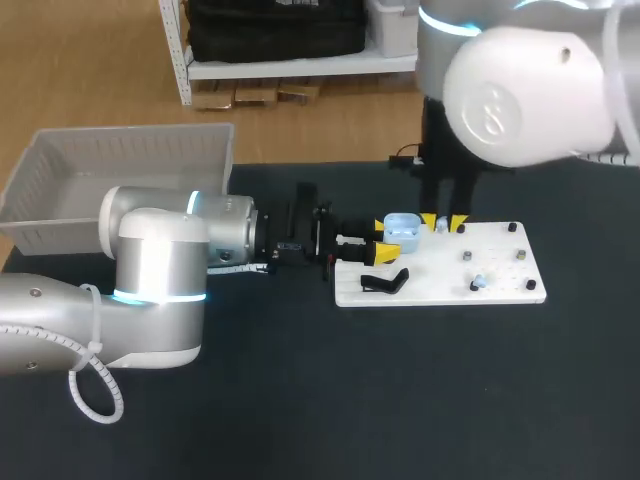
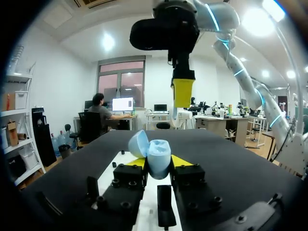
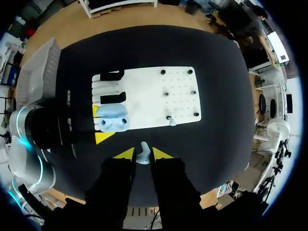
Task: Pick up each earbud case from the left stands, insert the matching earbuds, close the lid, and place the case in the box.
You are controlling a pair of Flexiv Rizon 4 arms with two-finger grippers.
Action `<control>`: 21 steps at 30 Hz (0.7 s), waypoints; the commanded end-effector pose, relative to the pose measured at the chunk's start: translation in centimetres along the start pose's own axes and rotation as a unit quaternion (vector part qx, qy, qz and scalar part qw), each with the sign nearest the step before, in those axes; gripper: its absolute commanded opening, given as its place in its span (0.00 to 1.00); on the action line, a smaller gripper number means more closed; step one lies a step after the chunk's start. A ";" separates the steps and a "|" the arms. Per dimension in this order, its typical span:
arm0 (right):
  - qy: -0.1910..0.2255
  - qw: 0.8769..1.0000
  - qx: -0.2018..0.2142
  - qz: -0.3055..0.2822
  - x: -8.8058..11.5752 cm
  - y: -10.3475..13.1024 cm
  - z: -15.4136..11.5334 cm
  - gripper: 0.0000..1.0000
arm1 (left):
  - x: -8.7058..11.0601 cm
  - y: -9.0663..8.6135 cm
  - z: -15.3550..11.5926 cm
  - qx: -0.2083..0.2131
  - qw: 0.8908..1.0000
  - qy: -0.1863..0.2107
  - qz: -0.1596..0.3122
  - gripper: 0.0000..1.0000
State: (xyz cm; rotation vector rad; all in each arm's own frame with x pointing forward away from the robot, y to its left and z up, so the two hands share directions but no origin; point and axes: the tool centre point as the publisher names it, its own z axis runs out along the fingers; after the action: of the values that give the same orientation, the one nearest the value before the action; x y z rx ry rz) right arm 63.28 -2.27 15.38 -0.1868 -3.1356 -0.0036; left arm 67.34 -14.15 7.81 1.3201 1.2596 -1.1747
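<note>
At the ten o'clock corner of the dark worktop (image 1: 300, 400) a grey plastic box (image 1: 120, 160) is seen, open at the top. The left arm (image 1: 160, 270) is brought in from nine o'clock and is laid level across the surface. The left claw (image 2: 159, 161) is closed on the light-blue earbud case (image 1: 402, 232): in the left wrist view the case is pinched from both sides between the two yellow tips. Its lid (image 2: 138, 143) is hinged open and tilted toward ten o'clock of the body. From above, two recesses are shown in the open case.

The case is held at the nine o'clock edge of a white stand board (image 1: 440, 270). A black stand (image 1: 385, 283) is found near the board's seven o'clock corner, just beside the left claw. Whether the case is touching the board cannot be told.

The right arm (image 1: 520, 90) is brought in from one o'clock. The right claw (image 3: 143, 153) is pointed straight down, just at three o'clock of the case, and is closed on a small pale earbud (image 3: 143, 158) gripped between its yellow tips. A second earbud (image 1: 480, 283) is seen on the board toward five o'clock, among small dark pegs (image 1: 513, 228).
</note>
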 end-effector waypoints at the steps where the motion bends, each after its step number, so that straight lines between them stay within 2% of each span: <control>1: 0.006 1.000 0.002 0.000 -0.4 0.2 0.0 0.00 | 0.1 0.1 0.0 0.001 1.000 0.000 0.000 0.00; 13: 0.006 1.000 0.002 0.000 -0.4 0.2 0.0 0.00 | 0.1 0.1 0.0 0.001 1.000 0.000 0.000 0.00; 17: -0.002 0.999 0.002 0.051 -1.1 1.9 -0.1 0.00 | 0.1 0.1 0.0 0.001 1.000 0.000 0.000 0.00; 21: -0.006 0.995 0.001 0.104 -2.0 2.6 -0.6 0.00 | 0.1 0.1 0.0 0.001 1.000 0.000 0.000 0.00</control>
State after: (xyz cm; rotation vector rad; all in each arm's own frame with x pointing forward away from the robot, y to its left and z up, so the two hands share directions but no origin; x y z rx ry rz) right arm 65.03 -0.58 15.83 -0.4763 -3.1230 -0.0272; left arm 67.34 -14.15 7.81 1.3201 1.2596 -1.1747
